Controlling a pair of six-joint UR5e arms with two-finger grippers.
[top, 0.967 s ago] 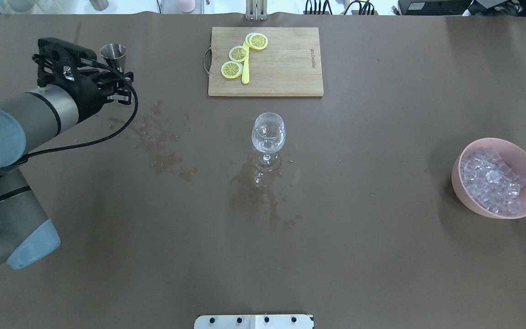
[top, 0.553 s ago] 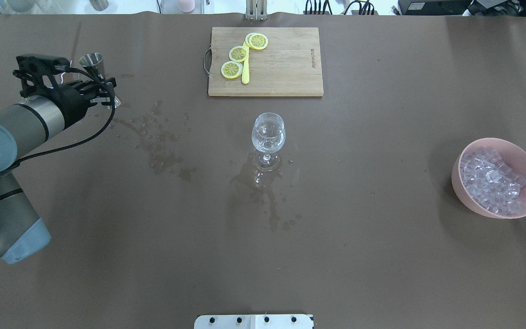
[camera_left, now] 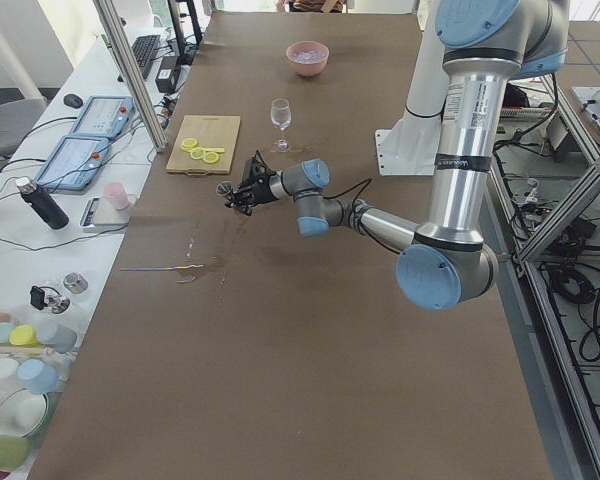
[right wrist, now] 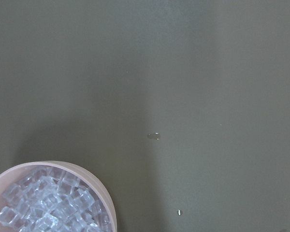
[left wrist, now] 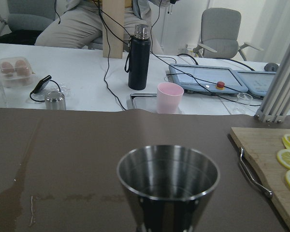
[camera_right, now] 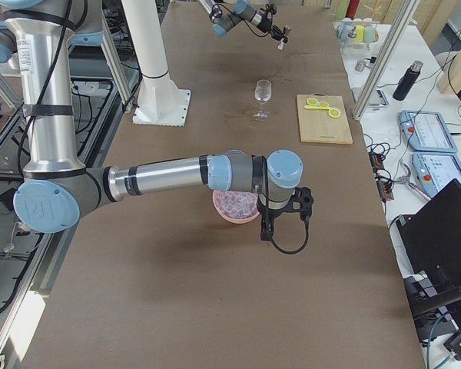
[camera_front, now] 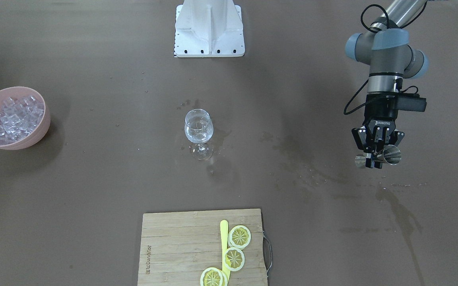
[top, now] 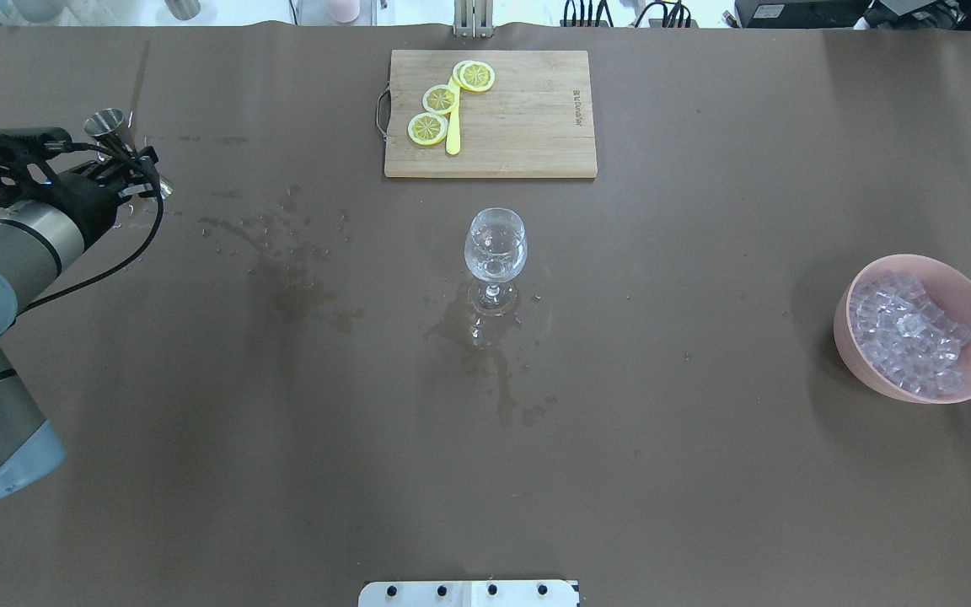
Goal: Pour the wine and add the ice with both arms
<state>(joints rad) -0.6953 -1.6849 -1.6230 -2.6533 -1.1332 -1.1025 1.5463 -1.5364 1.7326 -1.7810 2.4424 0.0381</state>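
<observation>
Steel is what the left gripper (top: pixel 133 162) holds: its black fingers are clamped on the narrow waist of a polished hourglass jigger (top: pixel 106 122), out over the far left of the table (top: pixel 705 489). The left wrist view looks at one smooth, conical cup, with its round mouth facing up towards the camera. The table is covered in matt brown paper, blotched with darker wet stains (top: pixel 300 278) between the jigger and the middle.

At the centre stands a stemmed wine glass (top: pixel 495 221), thin and clear, with the wine (top: pixel 495 261) sitting low in its rounded bowl (colourless and hard to make out). Beyond it lies a slatted wooden cutting board (top: pixel 519 118) with four lemon slices (top: pixel 440 99) and a flat yellow strip.

The ice (top: pixel 907 333), a heap of small glassy cubes, fills a smooth pink bowl (top: pixel 852 358) near the right end. The right gripper (camera_right: pixel 267 231) hangs just beside that bowl. Whether its fingers are apart or together cannot be told.
</observation>
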